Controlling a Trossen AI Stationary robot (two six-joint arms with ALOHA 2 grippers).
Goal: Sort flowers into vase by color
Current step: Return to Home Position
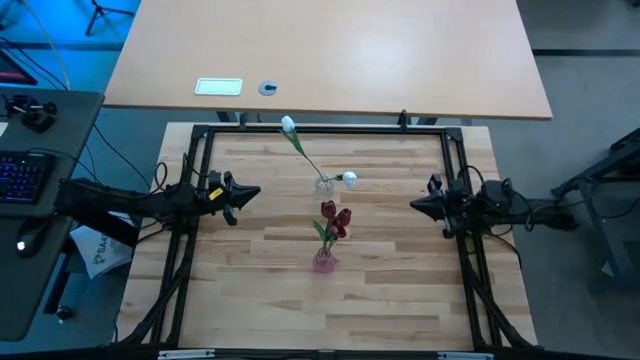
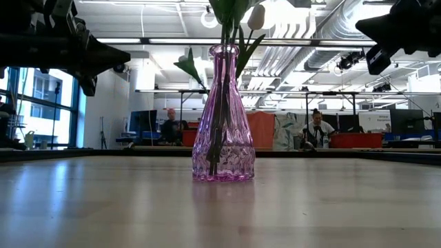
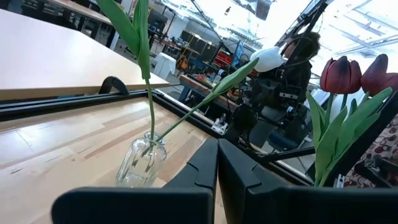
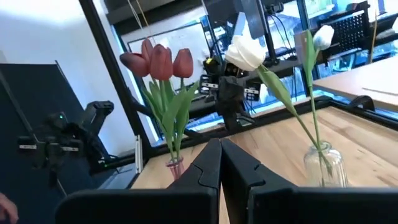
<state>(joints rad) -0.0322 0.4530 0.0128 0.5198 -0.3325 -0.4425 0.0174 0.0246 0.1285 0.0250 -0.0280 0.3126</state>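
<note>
Well, the red tulips (image 1: 335, 217), three as best I can count, stand in the pink vase (image 1: 323, 262) mid-table, the two white tulips (image 1: 288, 124) in the clear vase (image 1: 324, 185) just beyond. Left gripper (image 1: 252, 193) and right gripper (image 1: 415, 204) flank them, fingers pinched together, empty. I'd draw each arm straight outward, clear of stems.

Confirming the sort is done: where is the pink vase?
In the high view, the pink vase stands mid-table, just below the clear vase, holding the red tulips.
</note>
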